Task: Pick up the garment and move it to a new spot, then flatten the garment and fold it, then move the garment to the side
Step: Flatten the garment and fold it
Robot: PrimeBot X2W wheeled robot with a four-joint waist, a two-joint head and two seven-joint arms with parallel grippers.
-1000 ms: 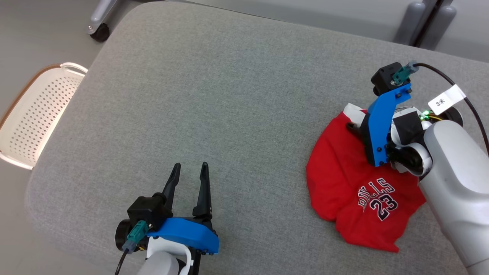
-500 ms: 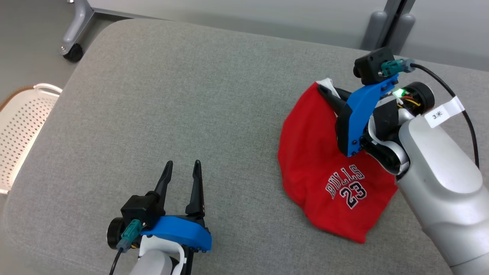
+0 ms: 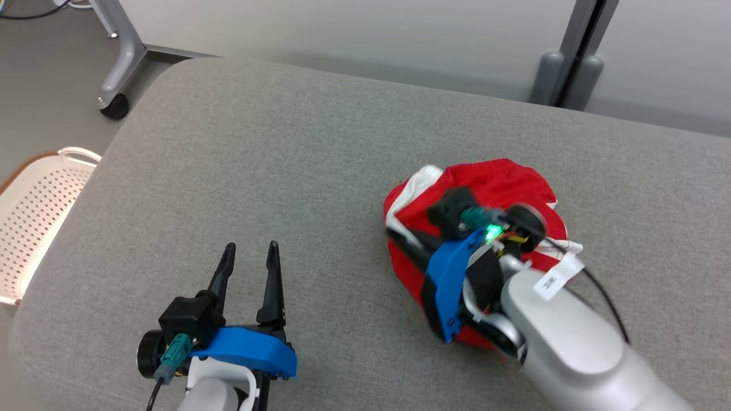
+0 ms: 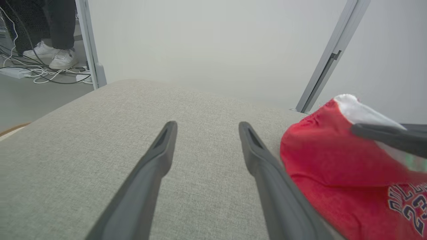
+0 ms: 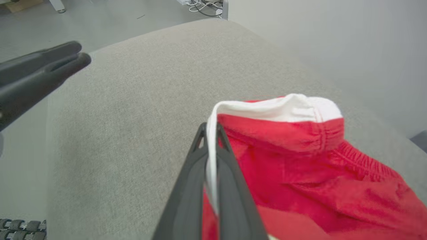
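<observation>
At the left edge of the head view a white perforated basket (image 3: 34, 222) stands on the floor beside the grey padded bench (image 3: 257, 142). In the lower left the left jaws stand open and empty, their two dark fingers (image 3: 272, 279) parted over bare fabric and pointing up the frame. The left wrist view shows the same gap, with the red garment (image 4: 317, 160) just to the right of it. Right of centre in the head view the garment (image 3: 508, 182) sits bunched in a rounded heap on the bench. The right jaws are closed on its white trim (image 5: 277, 106), and the right wrist view shows that edge pinched between the two fingers (image 5: 186, 200) and drawn up. The pale forearm (image 3: 571, 342) runs off to the lower right. The whole head view has shifted over the last second, so the camera has turned. Even so, a second ago the garment lay nearer the right end of the bench, spread wider with its print facing up, and it is now closer to the left jaws and the middle. The print (image 4: 413, 206) is at the lower right of the left wrist view. The move to a new spot looks well under way; release, flattening and folding remain, and the bunching will likely need both arms to undo
</observation>
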